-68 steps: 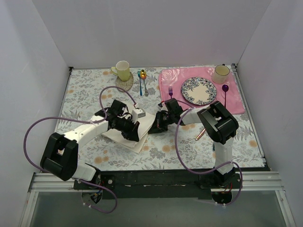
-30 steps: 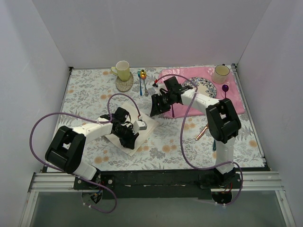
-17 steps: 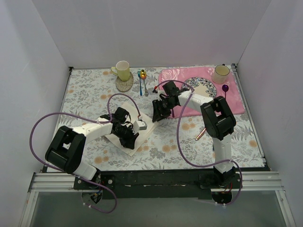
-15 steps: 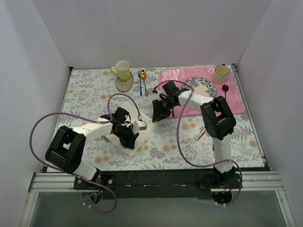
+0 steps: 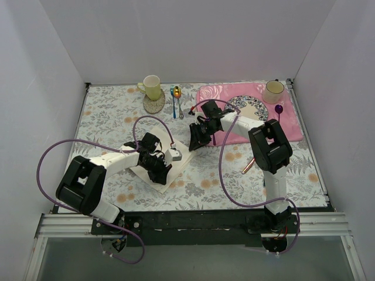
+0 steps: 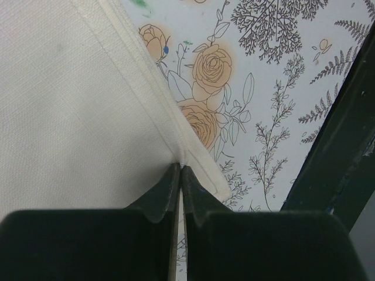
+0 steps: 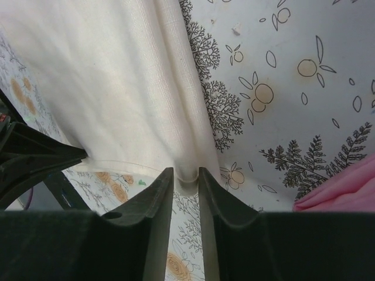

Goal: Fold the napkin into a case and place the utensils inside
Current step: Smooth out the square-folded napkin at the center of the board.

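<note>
While both arms sit at the cloth, step: folding, judged unfinished; no case formed, no utensil in it.
Napkin [image 5: 179, 165]: cream cloth on the flowered table [image 5: 222, 175], partly under the left arm, so its long axis is hard to call.
Visible hem: the napkin's right-hand edge, running from its far-right corner to its near corner.
Right gripper [image 7: 186, 175]: at the napkin's far-right corner; jaws drawn in around the rolled hem, cloth filling the gap from finger to finger, so pinching it by the look.
Left gripper [image 6: 179, 170]: near the other end of that hem; jaws pressed together, tips on the hem; whether any cloth is nipped, cannot tell.
Key relation: the cloth spreads away from the right gripper toward the near-left. A fold would carry that corner across the napkin, and the right arm is the one placed for it.
Knife [image 5: 248, 165]: copper, well to the right of the napkin, by the right arm.
Risk: thin hem may slip the pinch.
</note>
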Controlling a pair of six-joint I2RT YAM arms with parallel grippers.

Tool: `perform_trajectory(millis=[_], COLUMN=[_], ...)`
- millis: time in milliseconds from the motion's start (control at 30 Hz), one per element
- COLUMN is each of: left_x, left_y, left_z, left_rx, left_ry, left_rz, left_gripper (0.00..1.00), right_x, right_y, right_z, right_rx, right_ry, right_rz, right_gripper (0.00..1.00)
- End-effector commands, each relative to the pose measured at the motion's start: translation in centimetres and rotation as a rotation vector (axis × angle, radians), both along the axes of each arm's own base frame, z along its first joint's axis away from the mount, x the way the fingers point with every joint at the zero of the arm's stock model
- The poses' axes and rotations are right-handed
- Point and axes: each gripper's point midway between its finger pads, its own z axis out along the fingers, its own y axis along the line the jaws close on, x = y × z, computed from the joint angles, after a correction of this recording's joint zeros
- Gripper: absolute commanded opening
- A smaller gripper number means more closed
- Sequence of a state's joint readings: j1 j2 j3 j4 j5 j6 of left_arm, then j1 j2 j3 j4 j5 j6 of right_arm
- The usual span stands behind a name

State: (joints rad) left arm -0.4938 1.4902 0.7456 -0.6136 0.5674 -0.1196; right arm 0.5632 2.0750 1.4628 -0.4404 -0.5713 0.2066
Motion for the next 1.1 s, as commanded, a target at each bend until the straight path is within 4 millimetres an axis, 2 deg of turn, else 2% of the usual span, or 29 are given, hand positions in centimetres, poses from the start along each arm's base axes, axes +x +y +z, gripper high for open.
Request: perform_trajectory(millis=[0, 33, 133, 233, 400, 500, 600, 667, 767, 967, 1067], left_x=[-0.9, -1.0, -0.9, -0.9, -1.4, -1.4, -1.5, -1.5, -1.5, -1.9, -1.6], left_y=[1.5, 1.5, 1.5, 1.5, 1.8, 2.0, 2.0, 2.0, 2.0, 2.3, 2.1], left_z=[-1.0, -1.1, -1.1, -1.1, -1.4, -1.6, -1.6, -1.6, -1.6, -1.9, -1.1], left_rx=[0.065, 0.065, 0.068, 0.069, 0.079, 0.084, 0.087, 0.087, 0.090, 0.097, 0.081], left_ry=[0.013, 0.018, 0.016, 0.015, 0.028, 0.027, 0.034, 0.039, 0.040, 0.048, 0.024], left_rz=[0.000, 0.000, 0.000, 0.002, 0.001, 0.002, 0.004, 0.009, 0.011, 0.015, 0.020], left_gripper=[0.00, 0.00, 0.00, 0.00, 0.00, 0.00, 0.00, 0.00, 0.00, 0.00, 0.00], right_x=[0.7, 0.7, 0.4, -0.1, -0.8, -1.2, -2.2, -3.0, -2.9, -0.3, -0.2], right_y=[0.8, 0.9, 0.9, 1.1, 1.1, 0.9, 0.2, -0.3, -1.1, -1.6, -2.1], right_z=[3.7, 3.7, 3.6, 4.4, 6.9, 7.1, 5.3, 3.0, 0.0, -3.2, -4.4], right_rx=[0.056, 0.058, 0.068, 0.090, 0.140, 0.150, 0.123, 0.082, 0.016, -0.061, -0.099], right_ry=[-0.072, -0.072, -0.053, -0.042, -0.063, -0.043, 0.024, 0.080, 0.120, 0.054, 0.060], right_rz=[0.013, 0.014, 0.025, 0.034, 0.047, 0.044, 0.043, 0.043, 0.028, -0.009, -0.017], right_gripper=[0.25, 0.13, 0.01, 0.01, 0.01, 0.01, 0.01, 0.01, 0.01, 0.01, 0.01])
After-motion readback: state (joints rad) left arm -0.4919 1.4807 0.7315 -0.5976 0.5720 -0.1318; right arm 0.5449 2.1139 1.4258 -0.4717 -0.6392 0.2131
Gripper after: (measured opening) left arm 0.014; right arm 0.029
